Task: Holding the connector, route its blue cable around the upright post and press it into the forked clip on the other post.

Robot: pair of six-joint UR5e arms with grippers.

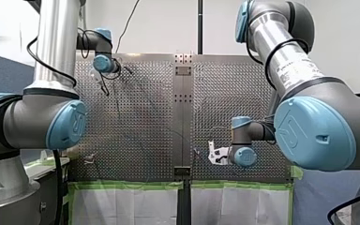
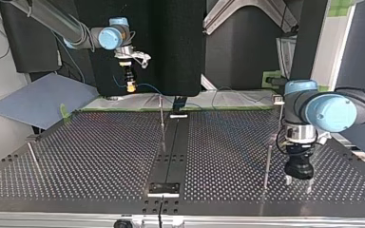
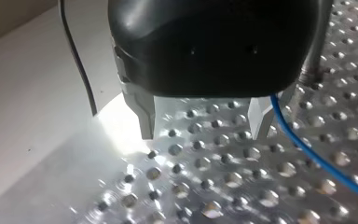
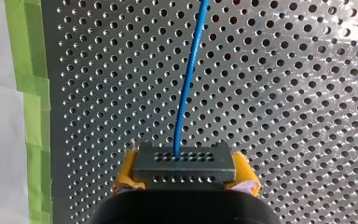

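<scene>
Hovering over the worktop's [image 2: 100, 156] taped edge in the top view is my right claw [image 2: 131, 87]; my left claw [image 2: 298, 184] sits low beside a post [image 2: 267, 164]. Left wrist view: released, blue cable [image 3: 303, 148] alongside. Right wrist view: yellow pads [image 4: 127, 173] clenched on the rigid connector [image 4: 185, 163]; cable likely light and limp, best steered by the connector

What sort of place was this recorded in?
Probably a robotics lab bench: my left arm and right arm work over a perforated table fitted with posts, with green tape along its edge.
</scene>
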